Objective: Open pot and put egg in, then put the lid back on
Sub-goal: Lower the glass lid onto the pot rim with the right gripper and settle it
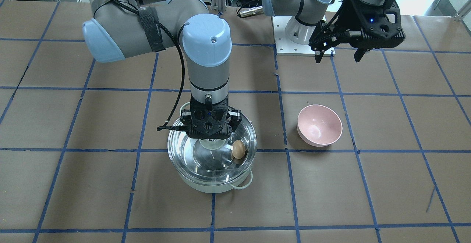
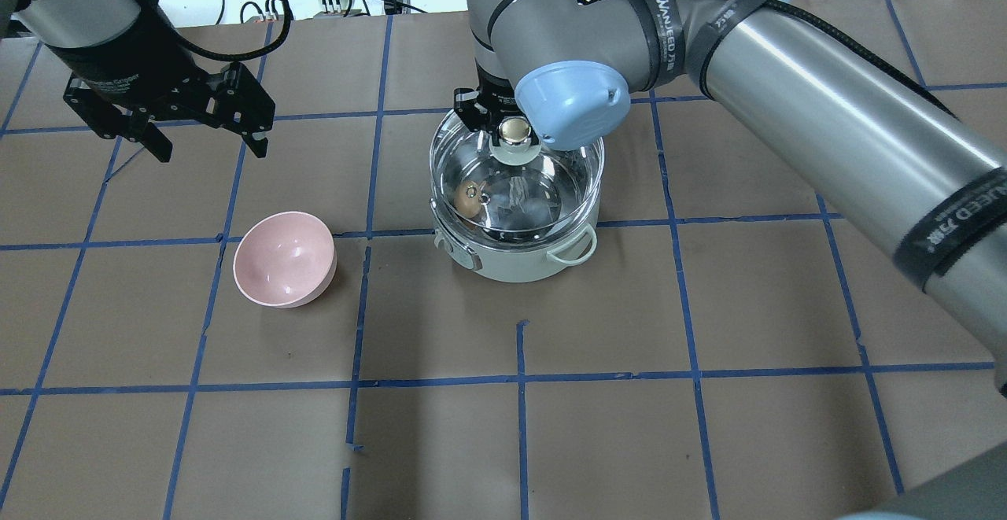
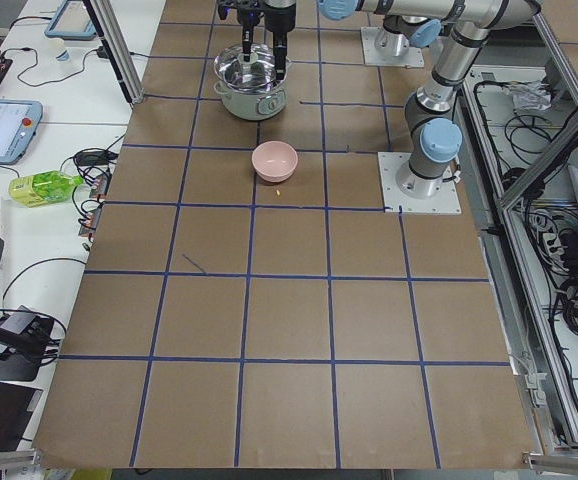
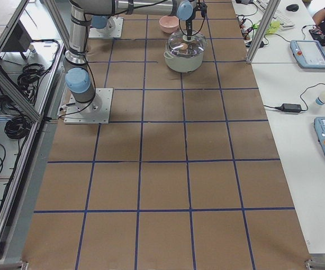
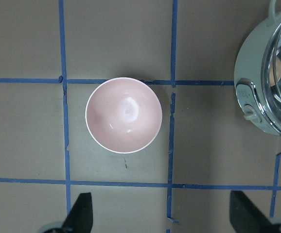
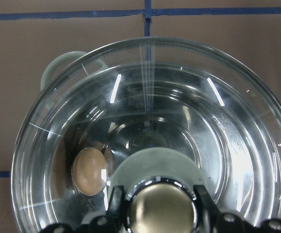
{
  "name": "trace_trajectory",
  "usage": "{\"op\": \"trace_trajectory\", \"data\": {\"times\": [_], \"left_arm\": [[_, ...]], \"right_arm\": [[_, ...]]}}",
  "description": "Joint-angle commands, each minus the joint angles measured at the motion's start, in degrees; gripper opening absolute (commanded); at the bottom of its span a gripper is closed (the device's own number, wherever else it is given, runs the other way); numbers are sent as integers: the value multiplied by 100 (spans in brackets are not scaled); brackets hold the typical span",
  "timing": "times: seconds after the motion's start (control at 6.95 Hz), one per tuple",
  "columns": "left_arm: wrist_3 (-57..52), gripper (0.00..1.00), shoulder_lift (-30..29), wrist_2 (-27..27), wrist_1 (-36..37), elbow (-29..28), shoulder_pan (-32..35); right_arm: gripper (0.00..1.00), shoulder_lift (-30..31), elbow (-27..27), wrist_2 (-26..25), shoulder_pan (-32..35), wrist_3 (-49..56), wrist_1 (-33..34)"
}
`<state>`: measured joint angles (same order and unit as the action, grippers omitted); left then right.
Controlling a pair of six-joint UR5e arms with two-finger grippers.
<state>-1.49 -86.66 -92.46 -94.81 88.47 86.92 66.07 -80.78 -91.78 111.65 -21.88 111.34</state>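
Observation:
The mint-green pot point(image 1: 220, 185) stands mid-table; it also shows in the overhead view point(image 2: 519, 259). The tan egg point(image 1: 238, 149) lies inside it, seen through the glass in the overhead view point(image 2: 470, 196) and the right wrist view point(image 6: 89, 171). My right gripper point(image 1: 209, 137) is shut on the beige-gold knob point(image 6: 162, 209) of the glass lid point(image 2: 562, 182). It holds the lid over the pot's mouth; I cannot tell whether the lid touches the rim. My left gripper point(image 2: 208, 142) is open and empty, raised beyond the pink bowl.
A pink bowl point(image 2: 285, 259) sits empty on the table to the pot's left in the overhead view, directly under the left wrist camera point(image 5: 124, 115). The left arm's base plate point(image 1: 294, 48) lies behind it. Blue tape lines grid the brown table.

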Motion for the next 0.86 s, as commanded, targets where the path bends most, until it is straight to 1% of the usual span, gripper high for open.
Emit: {"op": "trace_trajectory", "data": {"times": [0.0,0.72], "left_arm": [[0,100,9,0,7,3,0],[0,100,18,-9,7,21,0]], "right_arm": [[19,3,-69,2,5,8,124],[20,-6,-78,3,14,-1,124]]}}
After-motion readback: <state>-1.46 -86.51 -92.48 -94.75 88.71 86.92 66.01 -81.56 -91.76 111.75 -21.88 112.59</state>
